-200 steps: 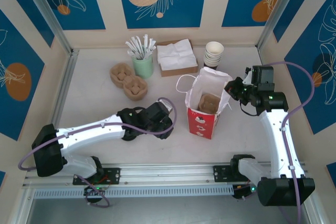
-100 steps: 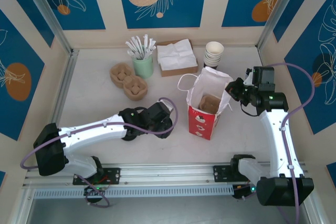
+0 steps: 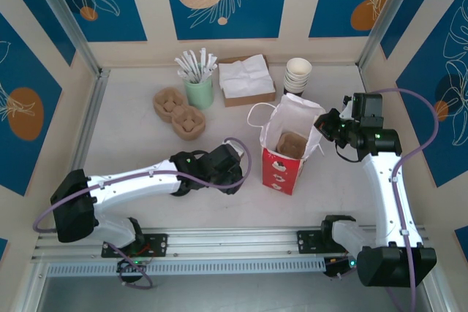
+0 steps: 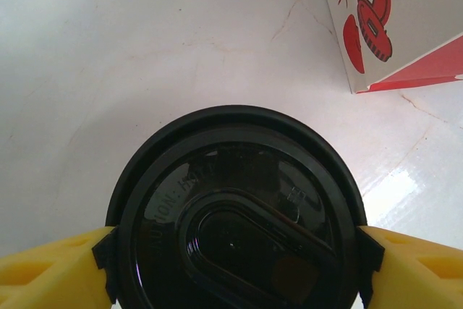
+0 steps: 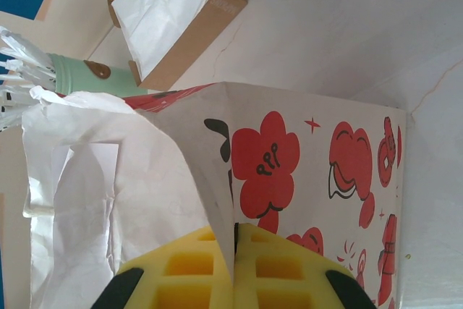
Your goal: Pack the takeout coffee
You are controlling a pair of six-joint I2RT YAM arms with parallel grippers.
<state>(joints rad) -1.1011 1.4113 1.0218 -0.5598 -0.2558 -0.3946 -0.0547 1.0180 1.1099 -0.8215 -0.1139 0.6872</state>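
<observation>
The left claw (image 4: 231,262) is clamped on the takeout coffee (image 4: 233,208) — a yellow pad presses each side of its black lid, and the cup stands upright above the tabletop (image 4: 145,48). Ahead and to the right of this claw stands the red-and-white bag (image 4: 391,27). The right claw (image 5: 233,269) is pinched together on that bag's paper rim — its mouth gapes open.

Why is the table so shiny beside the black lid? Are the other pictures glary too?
Left wrist view: light bounces off the table as a white patch right of the lid. Right wrist view: the bag is evenly lit, no glare. Top view: soft, even light.
</observation>
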